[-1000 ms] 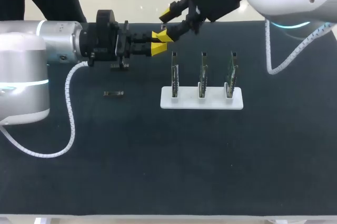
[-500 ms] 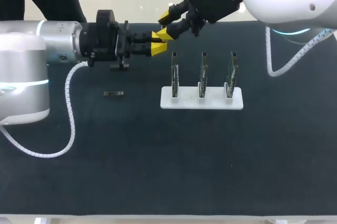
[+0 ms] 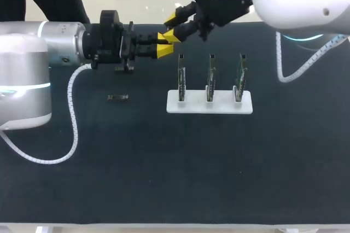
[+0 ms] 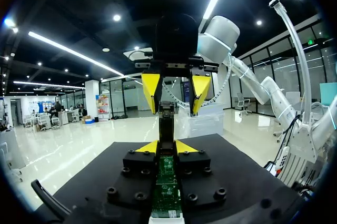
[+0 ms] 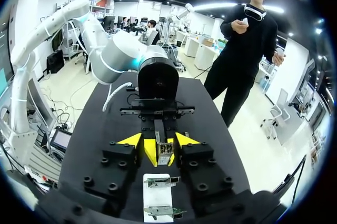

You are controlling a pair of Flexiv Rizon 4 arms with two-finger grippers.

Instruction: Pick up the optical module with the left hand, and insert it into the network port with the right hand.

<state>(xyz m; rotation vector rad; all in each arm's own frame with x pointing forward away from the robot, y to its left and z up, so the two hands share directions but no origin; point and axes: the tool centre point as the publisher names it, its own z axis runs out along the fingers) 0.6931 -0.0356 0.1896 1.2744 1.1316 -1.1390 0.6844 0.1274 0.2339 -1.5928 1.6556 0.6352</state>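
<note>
- Two grippers now meet in mid-air: over the last second the right gripper (image 5: 159, 141) has shifted slightly at the same height, while the left gripper (image 4: 167, 148) has held still.
- The right jaws stand wide, straddling the free end of the small dark metal optical module (image 4: 167, 121) without touching it. The left jaws are clamped on its other end. I judge the handover imminent, with insertion yet to come.
- The module looks slim, bar-shaped and rigid. It is held above the table, apart from the white rack of upright green port boards (image 3: 209, 104).
</note>
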